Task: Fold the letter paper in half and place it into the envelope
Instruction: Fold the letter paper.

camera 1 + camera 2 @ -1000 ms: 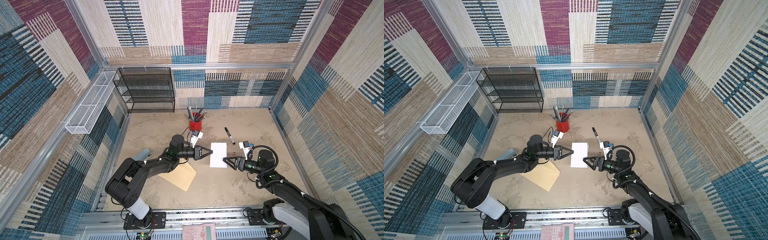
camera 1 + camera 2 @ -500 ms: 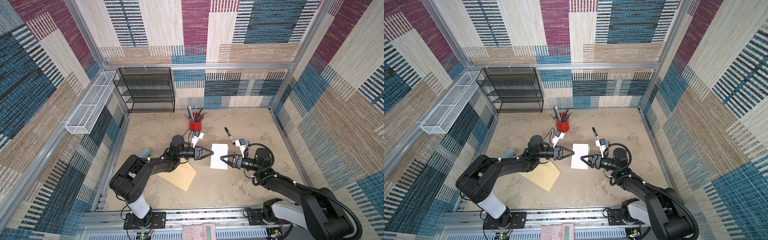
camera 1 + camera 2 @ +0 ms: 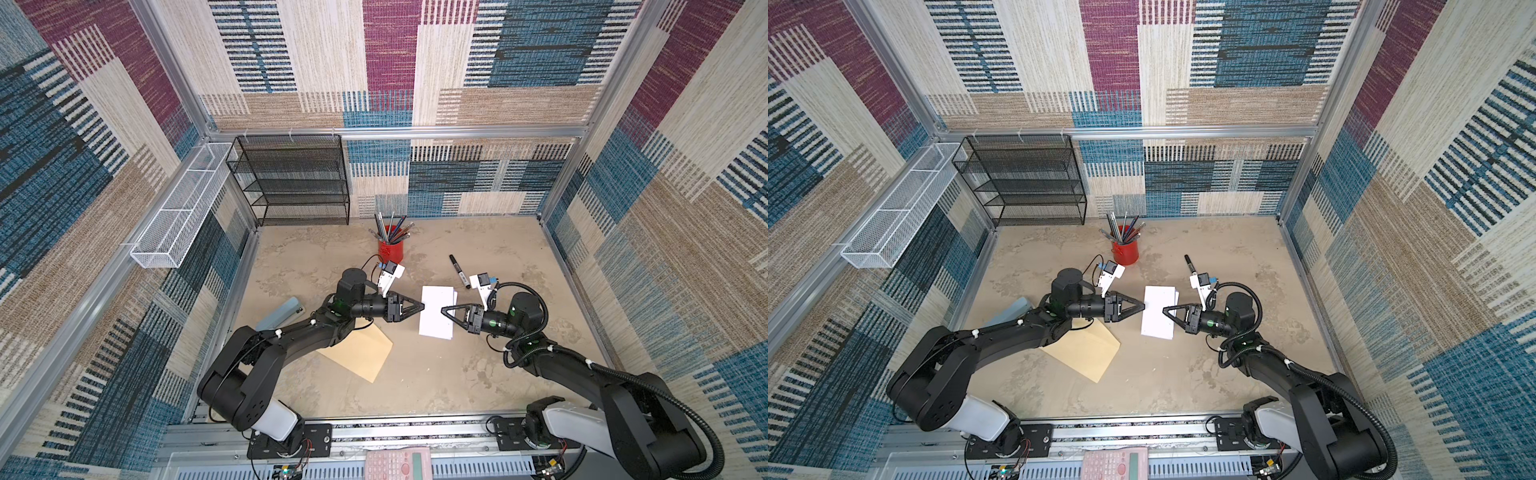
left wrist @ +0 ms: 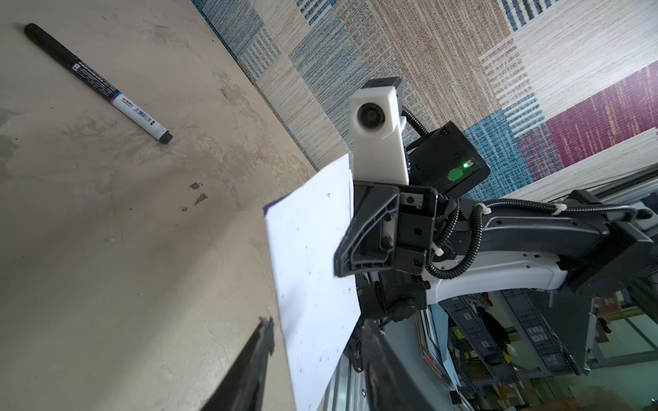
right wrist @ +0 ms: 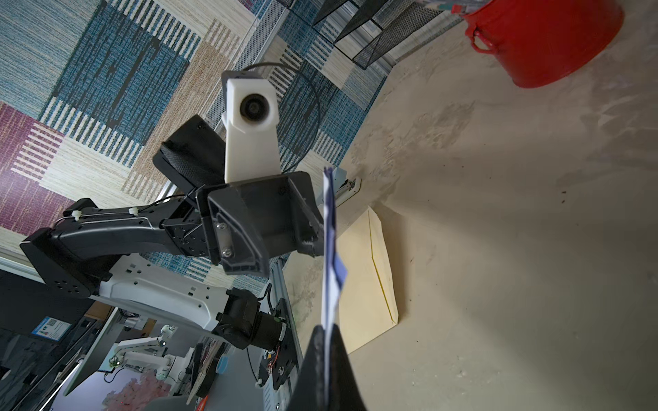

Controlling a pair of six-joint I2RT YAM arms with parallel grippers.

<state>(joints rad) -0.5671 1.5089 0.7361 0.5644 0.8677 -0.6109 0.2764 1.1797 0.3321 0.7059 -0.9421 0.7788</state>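
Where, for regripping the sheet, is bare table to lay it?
Bare table: front, between the envelope and right arm; far right corner beyond the marker. Crowded: centre, where left gripper and right gripper meet at the letter paper, red cup behind.

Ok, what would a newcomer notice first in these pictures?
Most likely the face-off in the middle of the table: the right pincer is shut on one edge of the white folded letter paper, and the left pincer is open at the opposite edge. Next come the tan envelope, lying flat and partly under the left arm, and the red pen cup towards the back wall.
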